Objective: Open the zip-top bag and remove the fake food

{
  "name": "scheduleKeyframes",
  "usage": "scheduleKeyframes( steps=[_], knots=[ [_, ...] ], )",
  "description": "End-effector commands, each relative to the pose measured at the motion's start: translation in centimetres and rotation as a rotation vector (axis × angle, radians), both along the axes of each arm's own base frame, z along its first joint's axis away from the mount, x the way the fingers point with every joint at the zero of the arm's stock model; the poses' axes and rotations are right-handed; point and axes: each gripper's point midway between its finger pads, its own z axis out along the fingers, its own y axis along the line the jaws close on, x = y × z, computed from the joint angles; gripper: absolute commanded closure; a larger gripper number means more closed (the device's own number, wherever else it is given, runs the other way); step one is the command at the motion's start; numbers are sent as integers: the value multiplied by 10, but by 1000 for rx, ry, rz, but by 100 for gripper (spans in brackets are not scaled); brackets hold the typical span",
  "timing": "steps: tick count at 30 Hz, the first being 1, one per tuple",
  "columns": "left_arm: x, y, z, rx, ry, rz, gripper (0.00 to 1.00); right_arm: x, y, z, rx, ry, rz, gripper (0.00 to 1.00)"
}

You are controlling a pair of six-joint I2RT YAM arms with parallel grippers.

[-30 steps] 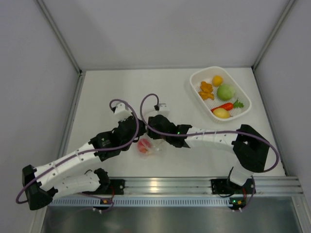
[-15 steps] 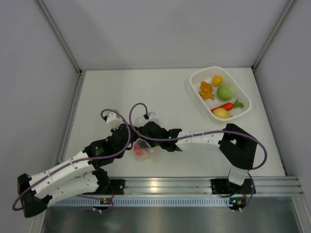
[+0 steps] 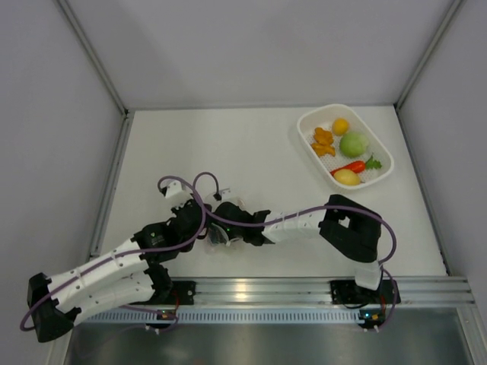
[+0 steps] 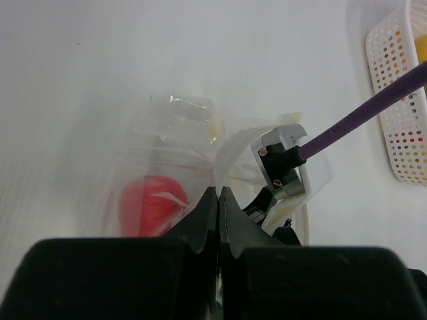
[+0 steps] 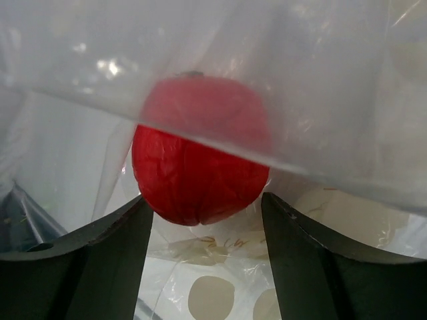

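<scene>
Both arms have drawn in toward the near-left of the table [image 3: 251, 144] over the last second, the right arm stretching further across, and the zip-top bag [image 3: 221, 236] has slid a little with them. It now lies between the two hands, close to the front rail. From overhead the red ball showed plainly a second ago; now the wrists cover most of it. Left hand [image 4: 219, 200]: fingers pressed together with a fold of the bag's film running up into them, so I read it as pinching the bag's edge and pinning it. Right hand [image 5: 205, 200]: fingers spread wide, one on each side of the red ball [image 5: 199, 157], neither touching it yet. A sheet of film lies across the ball's upper half and the lower half shows clear, so the mouth looks parted. I cannot tell whether the fingertips are past the lip. The white basket [image 3: 301, 129], well apart at the far right, holds the lemon [image 3: 346, 177], chilli [image 3: 351, 166], pale-green ball [image 3: 353, 144], orange ball [image 3: 340, 125] and orange lumpy piece [image 3: 323, 142]. My judgement: the red ball is the last piece left and the grab is lined up. The risk is nipping film along with the ball.
</scene>
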Motion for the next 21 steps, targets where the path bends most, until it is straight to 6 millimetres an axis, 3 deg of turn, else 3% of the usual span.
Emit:
scheduleKeyframes(
  steps=[1, 4, 8, 11, 21],
  knots=[
    [4, -11, 13, -73, -32, -4, 100, 5, 24, 4, 38, -89, 27, 33],
    [3, -13, 14, -63, -31, -26, 100, 10, 27, 17, 83, -131, 27, 24],
    [1, -14, 16, -63, -33, -46, 100, 17, 22, 52, 186, -205, -12, 25],
    [0, -16, 17, -74, -30, -59, 100, 26, 21, 67, 192, -262, -29, 26],
    [-7, -22, 13, -162, 3, -67, 100, 54, 23, 95, 155, -441, -39, 26]
  ],
)
